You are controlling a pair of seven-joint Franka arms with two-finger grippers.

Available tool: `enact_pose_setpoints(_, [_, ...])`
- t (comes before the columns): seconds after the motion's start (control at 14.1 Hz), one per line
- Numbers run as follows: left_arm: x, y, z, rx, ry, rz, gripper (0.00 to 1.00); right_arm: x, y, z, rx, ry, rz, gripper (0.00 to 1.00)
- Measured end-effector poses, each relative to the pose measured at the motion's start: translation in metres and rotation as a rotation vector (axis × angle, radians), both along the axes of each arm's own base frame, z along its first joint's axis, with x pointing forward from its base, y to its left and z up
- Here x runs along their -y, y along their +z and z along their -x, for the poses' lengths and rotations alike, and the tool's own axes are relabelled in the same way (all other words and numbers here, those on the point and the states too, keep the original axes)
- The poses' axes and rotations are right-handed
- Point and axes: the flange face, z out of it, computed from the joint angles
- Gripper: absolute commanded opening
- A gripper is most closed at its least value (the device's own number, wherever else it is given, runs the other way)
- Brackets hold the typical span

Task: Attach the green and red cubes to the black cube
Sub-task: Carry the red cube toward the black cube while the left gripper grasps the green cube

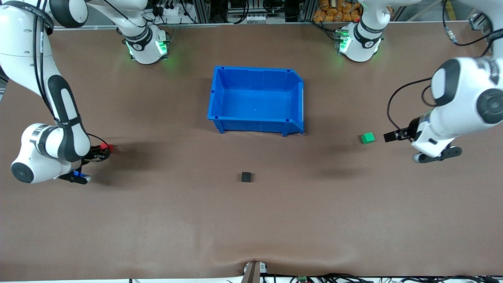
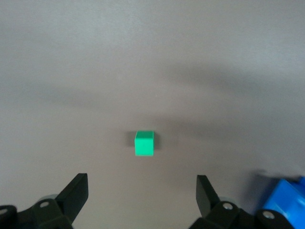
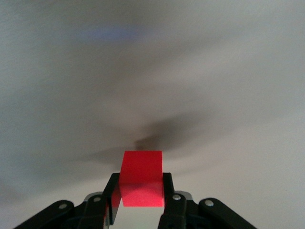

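Observation:
The black cube (image 1: 246, 177) sits on the brown table, nearer to the front camera than the blue bin. The green cube (image 1: 368, 138) lies on the table toward the left arm's end; it also shows in the left wrist view (image 2: 144, 143). My left gripper (image 1: 389, 136) is open and empty high above the table near the green cube, its fingers (image 2: 76, 193) apart from it. My right gripper (image 1: 103, 151) is shut on the red cube (image 3: 141, 179), held above the table at the right arm's end; the red cube also shows in the front view (image 1: 106, 147).
An empty blue bin (image 1: 257, 100) stands mid-table, between the arms' bases and the black cube. Its corner shows in the left wrist view (image 2: 286, 200). The brown table top (image 1: 251, 220) is bare toward the front camera.

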Motion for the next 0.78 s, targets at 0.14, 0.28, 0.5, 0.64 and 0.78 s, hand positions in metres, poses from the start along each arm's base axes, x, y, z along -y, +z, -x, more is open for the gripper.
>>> enact_pose_setpoints(0.14, [0.000,-0.038,0.010,-0.006,0.011,0.000,1.00,-0.054,0.021,-0.013,-0.030,-0.140,0.036,0.00])
enact_pose_setpoints(0.28, [0.001,-0.073,0.019,-0.011,0.040,-0.003,1.00,-0.101,0.035,-0.020,-0.046,-0.277,0.032,0.00])
enact_pose_setpoints(0.5, [0.004,-0.118,0.031,0.001,0.059,0.000,1.00,-0.172,0.050,-0.032,-0.044,-0.496,0.027,0.00])
enact_pose_setpoints(0.64, [0.003,-0.145,0.039,0.017,0.061,0.005,1.00,-0.240,0.063,-0.043,0.025,-0.669,0.043,0.00])
enact_pose_setpoints(0.78, [0.002,-0.165,0.048,0.014,0.064,0.007,0.91,-0.305,0.073,-0.048,0.105,-0.832,0.035,0.00])
